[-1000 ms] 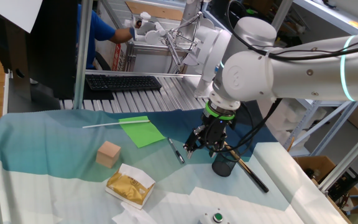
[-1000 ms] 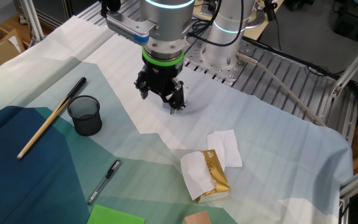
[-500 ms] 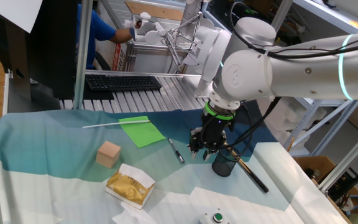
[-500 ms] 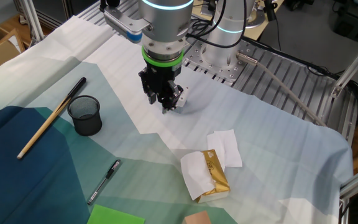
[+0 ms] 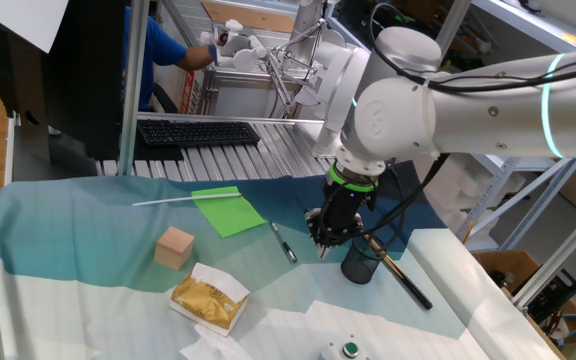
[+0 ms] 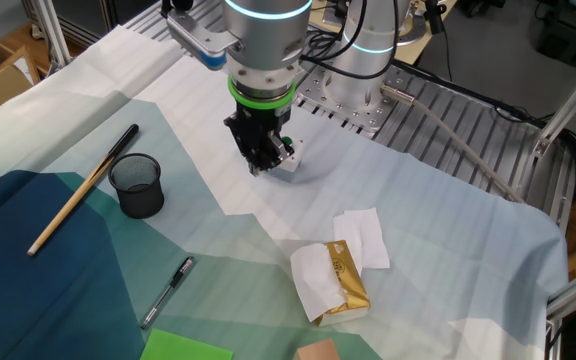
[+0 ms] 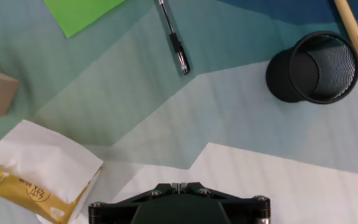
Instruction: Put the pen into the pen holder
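The pen [image 5: 284,243] is short, slim and black, and lies flat on the cloth; it also shows in the other fixed view [image 6: 168,291] and at the top of the hand view [image 7: 176,40]. The pen holder [image 5: 358,268], a small black mesh cup, stands upright and empty [image 6: 136,185] [image 7: 316,68]. My gripper [image 5: 321,245] hangs point-down above the cloth between pen and cup, touching neither [image 6: 259,168]. In the hand view only its black base shows at the bottom edge [image 7: 176,185], with the jaws meeting at a thin seam and nothing held.
A long brown-and-black stick [image 5: 398,270] lies against the cup's far side [image 6: 83,190]. A green paper sheet [image 5: 226,210], a thin white rod [image 5: 173,199], a tan wooden cube [image 5: 175,247] and a tissue packet [image 5: 208,298] lie on the cloth. A keyboard [image 5: 198,131] sits behind.
The gripper has closed its jaws, so it now looks narrow in both fixed views, and has shifted slightly. The pen, cup and other things have not moved.
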`<state>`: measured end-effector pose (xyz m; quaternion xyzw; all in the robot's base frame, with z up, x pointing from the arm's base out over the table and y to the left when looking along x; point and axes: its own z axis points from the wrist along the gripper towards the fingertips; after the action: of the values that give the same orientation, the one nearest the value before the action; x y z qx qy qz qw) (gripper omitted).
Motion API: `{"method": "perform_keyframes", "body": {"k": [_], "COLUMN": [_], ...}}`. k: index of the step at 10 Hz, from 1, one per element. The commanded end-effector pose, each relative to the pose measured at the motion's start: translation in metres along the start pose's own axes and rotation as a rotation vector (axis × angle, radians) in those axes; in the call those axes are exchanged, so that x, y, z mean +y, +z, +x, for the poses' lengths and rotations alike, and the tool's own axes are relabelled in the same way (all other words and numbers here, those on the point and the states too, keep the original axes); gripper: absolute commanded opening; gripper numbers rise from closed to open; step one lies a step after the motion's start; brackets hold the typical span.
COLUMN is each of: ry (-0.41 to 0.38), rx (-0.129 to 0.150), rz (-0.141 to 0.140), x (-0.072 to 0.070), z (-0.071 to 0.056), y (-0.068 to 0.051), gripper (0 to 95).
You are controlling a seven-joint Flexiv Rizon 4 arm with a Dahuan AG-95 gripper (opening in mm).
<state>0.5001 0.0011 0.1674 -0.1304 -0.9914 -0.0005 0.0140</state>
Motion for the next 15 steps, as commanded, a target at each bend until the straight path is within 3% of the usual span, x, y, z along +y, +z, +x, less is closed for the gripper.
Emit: {"method": "perform_keyframes", "body": {"k": [1, 10, 15], "ry": [0.003, -0.017, -0.081], "rx": [0.002, -0.002, -0.028], "rz": [-0.003, 0.012, 0.007], "x": [-0.001, -0.001, 0.005], "z": [0.002, 0.002, -0.005], "y": [0.0, 0.001, 0.018], "gripper": [0.0, 0.0, 0.0]}}
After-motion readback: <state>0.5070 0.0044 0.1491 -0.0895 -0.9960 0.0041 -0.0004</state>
